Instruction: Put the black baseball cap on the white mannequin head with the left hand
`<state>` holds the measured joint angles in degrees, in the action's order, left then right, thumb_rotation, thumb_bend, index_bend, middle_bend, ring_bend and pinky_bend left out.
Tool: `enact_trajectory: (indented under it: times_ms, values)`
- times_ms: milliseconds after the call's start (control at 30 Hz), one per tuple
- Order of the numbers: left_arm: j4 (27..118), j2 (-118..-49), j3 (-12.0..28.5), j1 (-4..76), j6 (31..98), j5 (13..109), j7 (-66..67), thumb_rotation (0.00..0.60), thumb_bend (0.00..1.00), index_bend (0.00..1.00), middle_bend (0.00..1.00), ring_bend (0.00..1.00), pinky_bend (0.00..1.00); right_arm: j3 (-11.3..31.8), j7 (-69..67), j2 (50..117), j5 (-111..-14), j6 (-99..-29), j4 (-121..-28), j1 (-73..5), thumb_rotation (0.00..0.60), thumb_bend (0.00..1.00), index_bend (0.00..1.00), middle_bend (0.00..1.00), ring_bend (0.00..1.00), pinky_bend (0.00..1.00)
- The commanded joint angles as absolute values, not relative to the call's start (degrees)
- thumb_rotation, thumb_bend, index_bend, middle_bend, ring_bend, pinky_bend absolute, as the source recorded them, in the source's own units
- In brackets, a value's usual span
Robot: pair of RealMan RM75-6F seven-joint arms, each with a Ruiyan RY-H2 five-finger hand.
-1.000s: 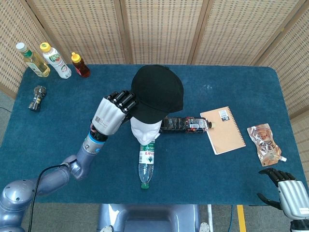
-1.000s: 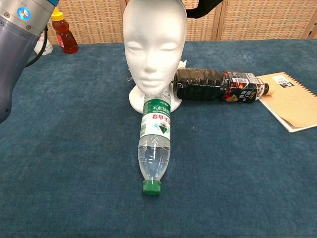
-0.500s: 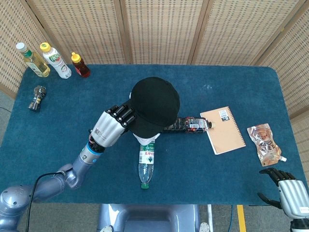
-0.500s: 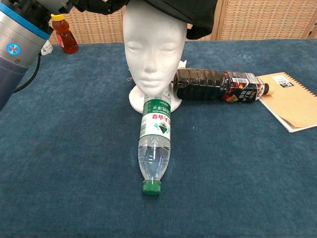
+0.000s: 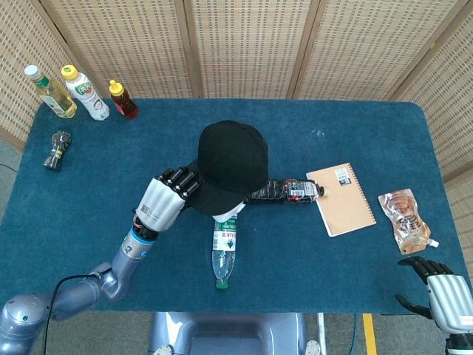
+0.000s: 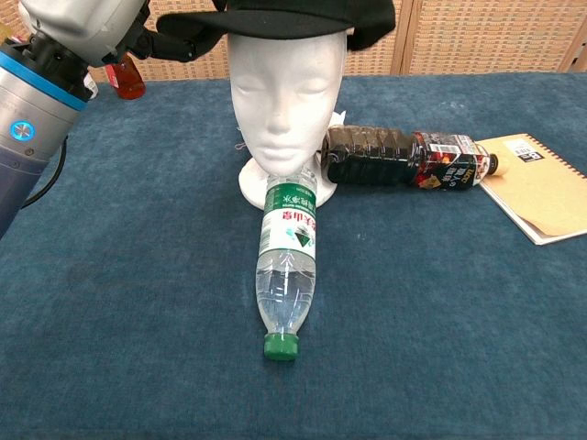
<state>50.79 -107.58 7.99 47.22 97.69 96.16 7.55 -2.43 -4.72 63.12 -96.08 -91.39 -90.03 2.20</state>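
Now the left robot hand [image 5: 164,201], pinching the black baseball cap's [image 5: 230,164] brim, should level it on the white mannequin head [image 6: 286,101] before letting go.

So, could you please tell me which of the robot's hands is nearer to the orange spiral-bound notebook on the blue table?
Right. The right hand hovers off the table's near right corner, a short way from the orange spiral-bound notebook. The left hand grips the black baseball cap on the left side of the white mannequin head.

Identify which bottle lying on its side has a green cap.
The clear water bottle in front of the mannequin head; the other lying bottle holds dark liquid.
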Motion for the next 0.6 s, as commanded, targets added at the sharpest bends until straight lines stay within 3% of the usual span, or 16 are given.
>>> enact_trajectory:
  times_ms: [33, 400, 600]
  values:
    - [51.08, -107.69, 7.92, 46.83, 97.7, 96.35, 7.68, 0.6, 0.49, 0.81, 0.52, 0.46, 0.74, -2.46, -4.75, 63.13, -95.99, -91.42, -89.98, 2.27, 0.6, 0.13, 0.35, 0.38, 0.43, 0.42]
    - [54.61, -106.41, 9.25, 46.1, 97.05, 96.33, 8.18, 0.6, 0.48, 0.81, 0.52, 0.46, 0.72, -2.47, -4.88, 63.22, -96.0, -91.5, -89.89, 2.28, 0.6, 0.13, 0.35, 0.38, 0.43, 0.42]
    - [57.63, -105.07, 9.36, 45.5, 96.29, 96.49, 9.11, 0.6, 0.45, 0.71, 0.51, 0.44, 0.68, -2.48, -5.0, 63.31, -95.99, -91.7, -89.76, 2.38, 0.6, 0.13, 0.35, 0.38, 0.43, 0.42]
